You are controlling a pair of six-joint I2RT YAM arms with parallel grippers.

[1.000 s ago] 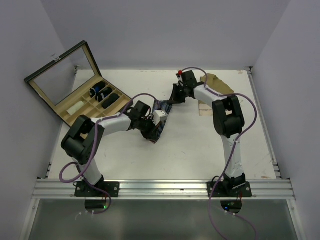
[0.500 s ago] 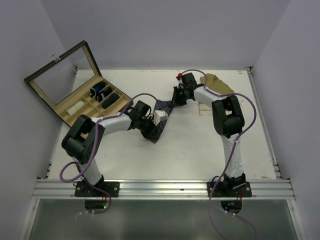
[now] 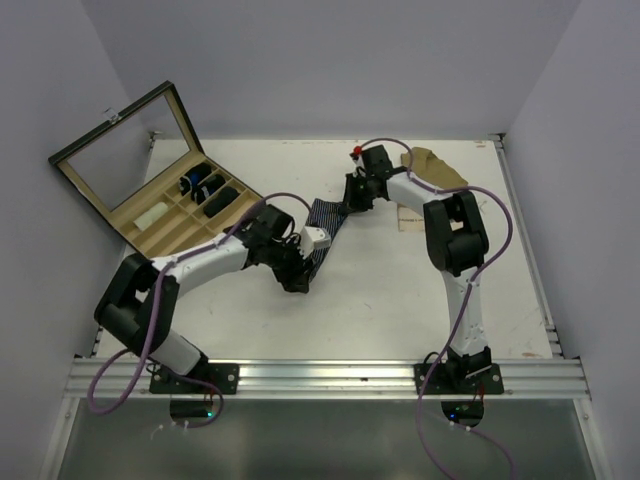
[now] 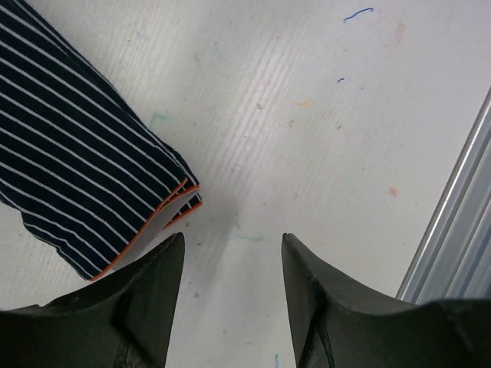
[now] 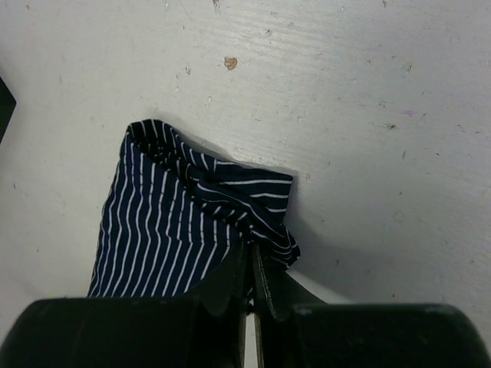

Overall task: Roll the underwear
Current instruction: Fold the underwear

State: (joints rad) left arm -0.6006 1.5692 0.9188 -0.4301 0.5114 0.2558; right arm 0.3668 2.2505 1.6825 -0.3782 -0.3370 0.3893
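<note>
1. Left gripper (image 4: 230, 244) has sprung apart, dropping the underwear (image 4: 77, 153), and backed off nearer.
2. Right gripper (image 5: 249, 257) stays clamped on the far end.
3. Underwear lies mid-table (image 3: 400, 290), between both grippers.

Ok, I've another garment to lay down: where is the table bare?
Bare table lies near, between the aluminium rail and the striped underwear, and right of the right arm. Also far, behind the underwear. Crowded: the compartment box at far left, and the centre, where both arms meet the underwear.
</note>
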